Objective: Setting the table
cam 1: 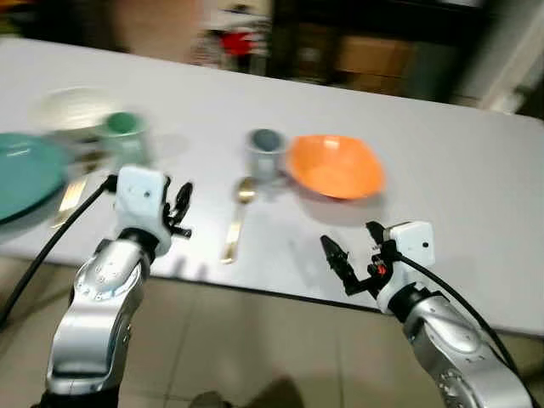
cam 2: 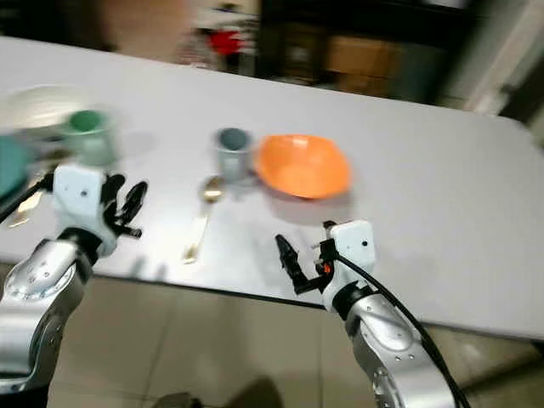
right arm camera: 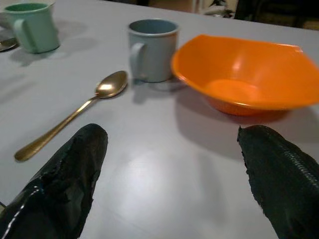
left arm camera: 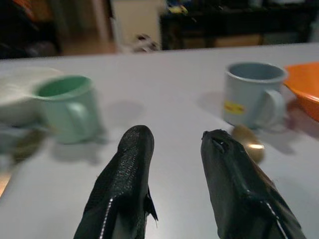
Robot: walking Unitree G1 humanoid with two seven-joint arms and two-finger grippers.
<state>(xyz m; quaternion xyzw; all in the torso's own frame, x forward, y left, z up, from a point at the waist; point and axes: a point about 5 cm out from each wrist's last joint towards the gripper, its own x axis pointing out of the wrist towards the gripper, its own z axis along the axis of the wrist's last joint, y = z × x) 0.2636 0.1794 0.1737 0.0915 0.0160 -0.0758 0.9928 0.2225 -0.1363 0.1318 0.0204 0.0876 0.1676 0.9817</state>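
Observation:
On the white table [cam 1: 442, 178] sit an orange bowl [cam 1: 336, 166], a blue-grey mug [cam 1: 265, 151] beside it and a gold spoon [cam 1: 238, 217] in front of the mug. Further left stand a green mug [cam 1: 123, 132], a white bowl [cam 1: 72, 106] and a teal plate [cam 1: 25, 174] with gold cutlery [cam 1: 72, 197] next to it. My right gripper [cam 1: 353, 251] hovers open near the front edge, in front of the orange bowl [right arm camera: 249, 74]. My left gripper [cam 1: 180, 208] is open, empty, between the green mug [left arm camera: 70, 107] and the spoon [left arm camera: 247, 143].
The table's front edge [cam 1: 280, 293] runs just under both grippers, with tiled floor [cam 1: 255, 357] below. Dark shelving and boxes [cam 1: 365, 51] stand behind the table. The tabletop to the right of the orange bowl is bare.

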